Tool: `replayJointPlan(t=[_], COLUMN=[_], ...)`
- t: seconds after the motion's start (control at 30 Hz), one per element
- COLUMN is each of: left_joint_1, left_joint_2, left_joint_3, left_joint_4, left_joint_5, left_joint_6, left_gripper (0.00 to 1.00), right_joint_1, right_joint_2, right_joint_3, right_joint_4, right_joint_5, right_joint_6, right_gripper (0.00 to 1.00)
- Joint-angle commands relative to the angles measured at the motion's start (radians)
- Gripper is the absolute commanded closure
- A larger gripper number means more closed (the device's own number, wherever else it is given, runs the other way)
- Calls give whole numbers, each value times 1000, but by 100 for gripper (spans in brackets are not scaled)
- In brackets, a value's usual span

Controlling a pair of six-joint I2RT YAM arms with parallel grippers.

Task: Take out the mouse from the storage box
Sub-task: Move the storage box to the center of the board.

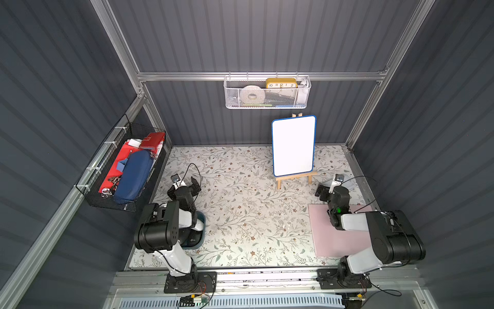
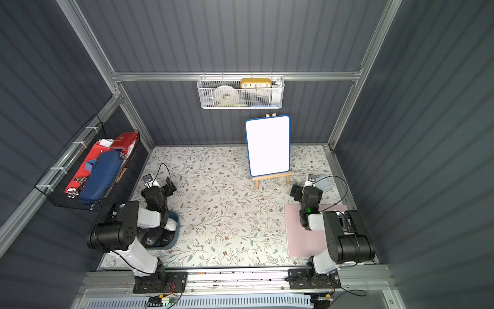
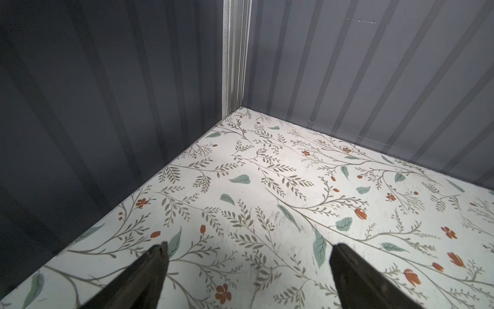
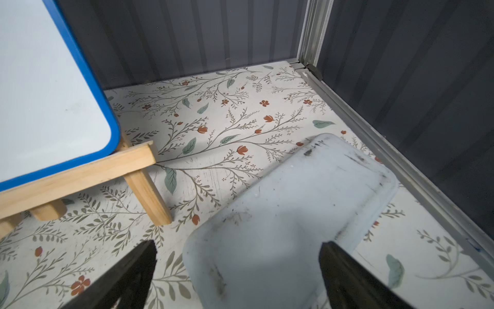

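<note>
Storage box (image 2: 177,231): near left, dark teal, half hidden under the elbow of the left arm (image 2: 125,230).
Mice: a white mouse (image 2: 171,225) and black mice (image 2: 151,240) lie inside; their long axis is too hidden to tell.
Left gripper (image 3: 250,246): jaws apart, empty, over bare table (image 3: 267,174), farther back than the box.
Right gripper (image 4: 239,243): jaws apart, empty, far right, well apart from the box.
Next move: the left arm looks nearer and would have to draw back toward the near edge.

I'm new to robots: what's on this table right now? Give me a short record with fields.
Storage box: teal tub, partly under left arm
Inside: white mouse, black mice
Left hand: open, empty, above floral tabletop
Right hand: open, empty, above pale tray
Also: whiteboard on easel, pink mat
</note>
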Motion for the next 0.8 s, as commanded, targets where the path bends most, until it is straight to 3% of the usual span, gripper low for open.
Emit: replayJointPlan(t=[0.0,0.63,0.7,0.77], left_joint_1=[4,1,-32,-106], left_joint_2=[-13,-21,-77,-185], left_joint_3=[7,-10,-37,-19], left_joint_4=[-1,35,36,-77], left_joint_5=[-9,-18,-37,-113], left_joint_6=[-13,1,49,90], left_gripper=[1,1,0,0], right_joint_1=[-3,-3,-1,38], right_joint_2=[6,-2,-22,-96], right_joint_3=[15,2,-37,-68], right_joint_4=[11,36,116,98], right_joint_5=[-1,-28,-109,-82], right_joint_6=[4,-8,-48,-89], right_gripper=[1,1,1,1])
